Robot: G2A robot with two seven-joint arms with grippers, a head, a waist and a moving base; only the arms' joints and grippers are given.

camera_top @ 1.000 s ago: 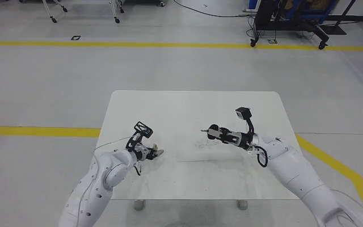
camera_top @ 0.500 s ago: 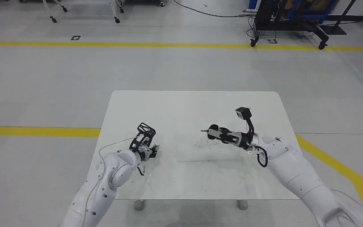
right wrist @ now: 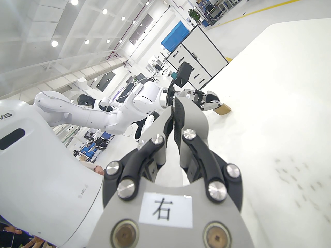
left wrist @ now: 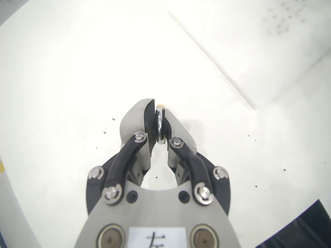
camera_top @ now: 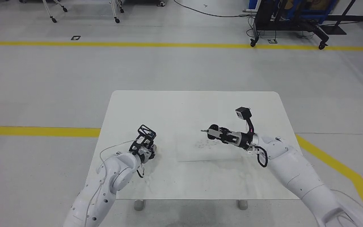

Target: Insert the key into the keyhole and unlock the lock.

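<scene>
The lock [right wrist: 224,109] is gripped by the left gripper [left wrist: 157,112], whose fingers are closed tight on the shackle [left wrist: 159,127]. A sliver of the brass body [left wrist: 160,105] is seen just past the fingertips. In the right wrist view the brass body is seen down at the surface of the counter [camera_top: 187,108], below that gripper; whether it touches cannot be told. In the top view the left gripper is placed over the counter's left half, somewhat nearer the edge closest to the robot than the far edge.

The right gripper [right wrist: 175,104] is placed above the counter's middle, a little toward the right edge, well apart from the lock and pointed toward the left edge. Its pads are pressed together, and in the top view the key [camera_top: 202,131] is seen as a thin piece projecting from its tip. Dark scuff marks [left wrist: 284,14] are scattered on the counter near its middle.
</scene>
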